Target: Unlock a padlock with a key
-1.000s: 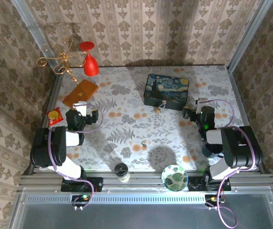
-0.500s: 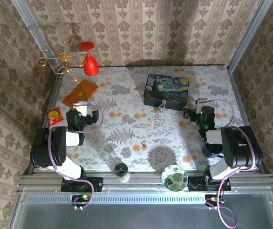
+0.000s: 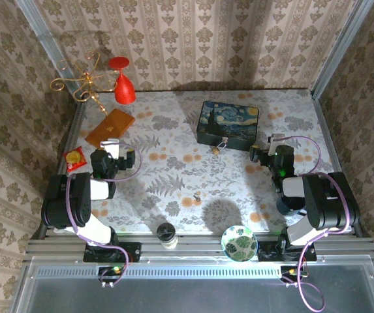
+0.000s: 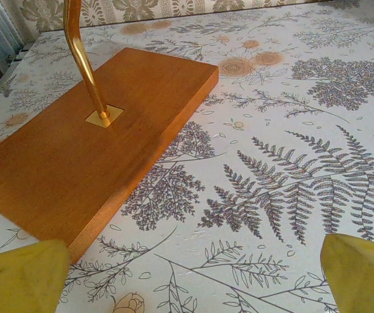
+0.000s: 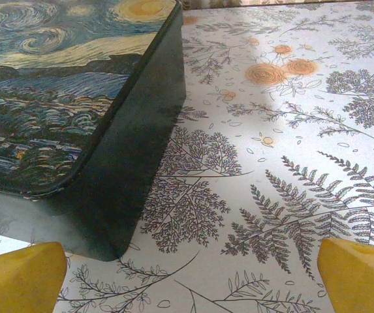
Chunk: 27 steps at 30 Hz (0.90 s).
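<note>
Just in front of the starry box (image 3: pixel 228 122) sits one padlock (image 3: pixel 218 147). One key (image 3: pixel 196 194) lies mid-table, well apart from it. Two claws, the left gripper (image 4: pixel 187 277) and right gripper (image 5: pixel 190 277), stand spread wide and empty. The key is tiny and flat, so it may skid away or slip from the fingers.

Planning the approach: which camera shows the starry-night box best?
The top external view: the starry-night box lies whole, all four edges visible. The right wrist view crops it to one lid corner and a dark side wall.
</note>
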### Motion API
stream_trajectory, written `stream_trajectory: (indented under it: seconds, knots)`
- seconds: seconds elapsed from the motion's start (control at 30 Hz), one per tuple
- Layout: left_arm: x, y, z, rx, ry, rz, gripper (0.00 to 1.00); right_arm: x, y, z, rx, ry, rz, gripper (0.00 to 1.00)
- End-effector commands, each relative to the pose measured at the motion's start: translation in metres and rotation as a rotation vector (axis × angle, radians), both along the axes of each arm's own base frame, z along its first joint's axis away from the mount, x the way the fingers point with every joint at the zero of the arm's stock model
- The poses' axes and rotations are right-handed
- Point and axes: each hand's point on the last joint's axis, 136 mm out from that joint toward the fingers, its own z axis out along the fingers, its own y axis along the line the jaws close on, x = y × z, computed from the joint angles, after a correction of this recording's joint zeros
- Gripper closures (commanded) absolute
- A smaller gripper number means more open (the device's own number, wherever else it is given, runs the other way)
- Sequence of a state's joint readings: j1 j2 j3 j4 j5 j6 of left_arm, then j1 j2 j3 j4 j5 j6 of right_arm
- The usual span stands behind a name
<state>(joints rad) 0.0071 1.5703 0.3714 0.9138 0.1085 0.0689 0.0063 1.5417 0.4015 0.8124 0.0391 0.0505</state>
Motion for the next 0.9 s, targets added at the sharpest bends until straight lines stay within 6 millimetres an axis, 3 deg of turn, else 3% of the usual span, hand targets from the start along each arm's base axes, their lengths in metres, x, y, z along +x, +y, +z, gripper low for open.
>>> stream_trajectory:
  seconds: [0.0, 0.6, 0.87]
  knots:
    - [0.006, -0.001, 0.016, 0.015, -0.054, -0.007, 0.0, 0.006, 0.001, 0.016, -0.011, -0.052, 0.017, 0.0]
    - [0.007, 0.006, 0.016, 0.009, -0.047, 0.03, 0.0, 0.01, 0.002, 0.025, -0.015, -0.013, 0.025, 0.0]
    - [-0.002, 0.011, 0.043, 0.016, -0.083, 0.07, 0.0, 0.005, -0.006, 0.036, -0.03, 0.045, -0.024, 0.0]
